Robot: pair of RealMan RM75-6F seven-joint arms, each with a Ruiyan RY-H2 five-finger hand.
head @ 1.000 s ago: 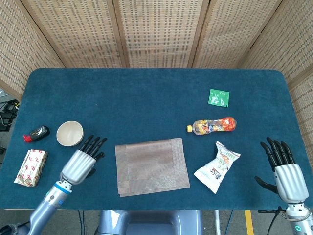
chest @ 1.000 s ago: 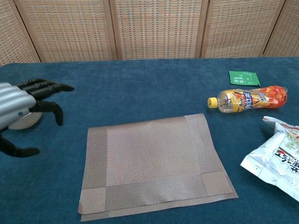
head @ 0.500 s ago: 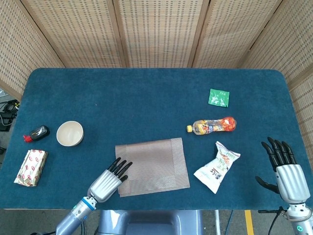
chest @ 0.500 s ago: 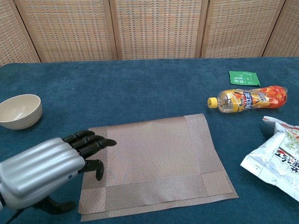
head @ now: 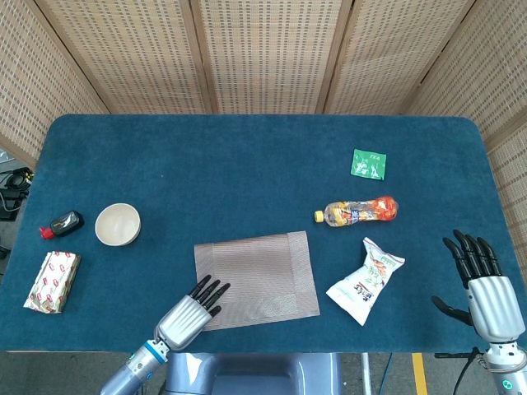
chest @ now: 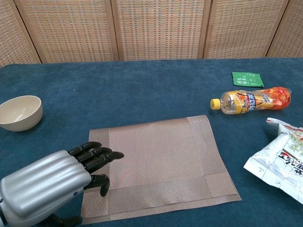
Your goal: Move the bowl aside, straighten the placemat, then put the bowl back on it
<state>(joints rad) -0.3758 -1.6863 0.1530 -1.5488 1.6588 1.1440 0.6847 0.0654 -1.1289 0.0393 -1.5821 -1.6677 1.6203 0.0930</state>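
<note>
Placemat (chest: 156, 158) near-left corner under left hand (chest: 49, 182) fingers (chest: 102, 155), not yet grasped; bowl (chest: 19, 112) well apart.

Table (head: 247, 156) covered in dark blue felt-like cloth, rounded corners. Behind it, folding screen (head: 263, 49) of woven wicker panels in wooden frames (angled in on both sides). Grey floor (head: 33, 362) at lower edge; yellow stripe (head: 418, 374) near right. Lighting even.
</note>
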